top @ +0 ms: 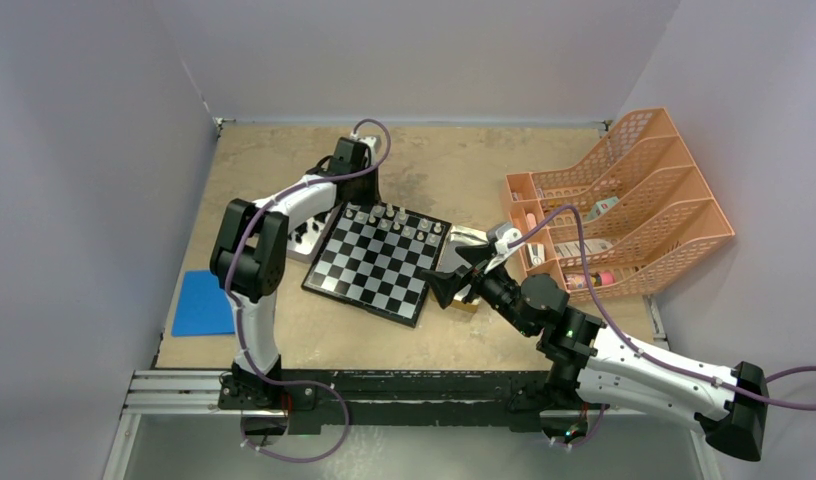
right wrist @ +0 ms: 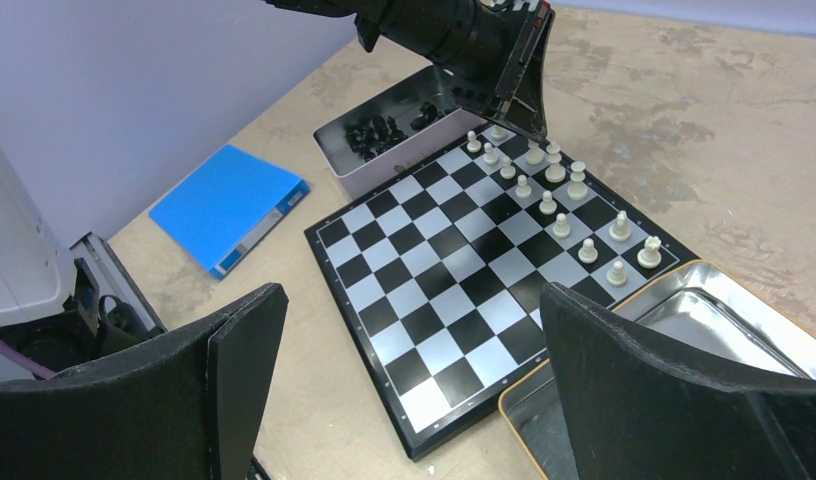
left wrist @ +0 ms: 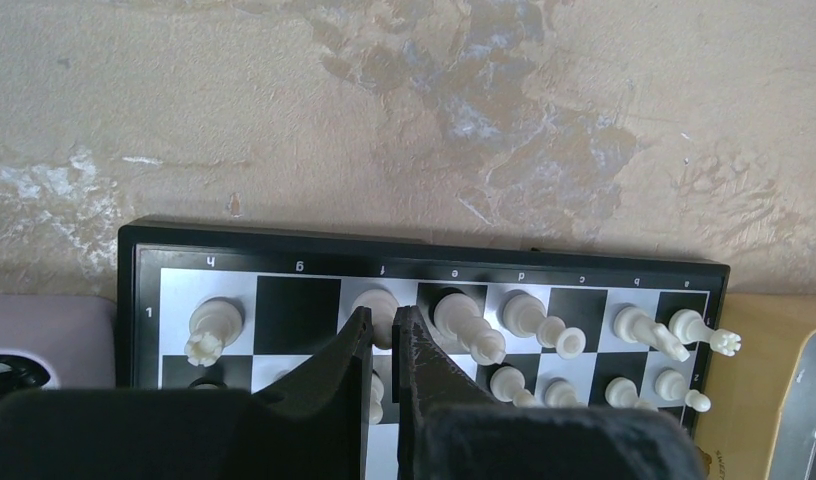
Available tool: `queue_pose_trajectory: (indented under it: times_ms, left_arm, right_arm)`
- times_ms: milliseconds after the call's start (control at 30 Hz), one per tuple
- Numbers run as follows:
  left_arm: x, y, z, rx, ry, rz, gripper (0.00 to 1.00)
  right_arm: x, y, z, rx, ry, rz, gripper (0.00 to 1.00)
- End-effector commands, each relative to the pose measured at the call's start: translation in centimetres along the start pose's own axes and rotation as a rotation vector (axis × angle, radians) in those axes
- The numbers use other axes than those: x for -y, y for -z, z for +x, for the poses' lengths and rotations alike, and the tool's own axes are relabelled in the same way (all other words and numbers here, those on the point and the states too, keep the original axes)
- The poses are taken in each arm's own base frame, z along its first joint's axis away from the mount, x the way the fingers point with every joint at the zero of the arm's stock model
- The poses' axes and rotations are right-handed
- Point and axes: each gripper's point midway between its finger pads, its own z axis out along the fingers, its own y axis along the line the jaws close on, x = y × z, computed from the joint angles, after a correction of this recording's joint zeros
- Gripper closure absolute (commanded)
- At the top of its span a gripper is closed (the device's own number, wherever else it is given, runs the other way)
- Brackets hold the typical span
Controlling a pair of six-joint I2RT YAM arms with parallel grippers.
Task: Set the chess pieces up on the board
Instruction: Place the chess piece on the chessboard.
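Observation:
The board (top: 374, 265) lies mid-table, with white chess pieces (top: 399, 218) in two rows along its far edge. My left gripper (left wrist: 384, 322) reaches down to that back row and is shut on a white piece (left wrist: 379, 300) whose base rests on the f-file square. A rook (left wrist: 212, 328) stands at the left corner and the g square is bare. Black pieces (right wrist: 384, 130) lie in a metal tray (right wrist: 329, 165) left of the board. My right gripper (right wrist: 409, 300) hovers wide open over the board's near right corner, holding nothing.
An open metal tray (right wrist: 714, 310) sits against the board's right side. A blue folder (top: 204, 303) lies at the left table edge. An orange sorting rack (top: 624, 200) holding small items fills the right side. Walls close in the left, back and right.

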Motion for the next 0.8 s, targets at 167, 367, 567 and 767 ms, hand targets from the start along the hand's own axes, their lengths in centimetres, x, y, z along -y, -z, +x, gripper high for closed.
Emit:
queue_pose_trajectory:
  times_ms: [167, 367, 567, 767]
  left_arm:
    - [0.45, -0.44, -0.09, -0.002, -0.006, 0.019, 0.93]
    - [0.46, -0.16, -0.38, -0.003, -0.011, 0.014, 0.87]
    - [0.77, -0.03, -0.39, -0.009, -0.012, 0.021, 0.82]
    - [1.19, 0.23, -0.89, -0.006, -0.012, 0.035, 0.75]
  right_arm:
    - [0.05, 0.03, -1.07, 0.037, -0.016, 0.014, 0.01]
    - [0.11, 0.00, -0.95, 0.036, -0.018, 0.016, 0.01]
    - [0.23, -0.16, -0.55, 0.030, -0.015, 0.021, 0.01]
    - [0.36, -0.27, -0.29, 0.023, -0.015, 0.028, 0.01]
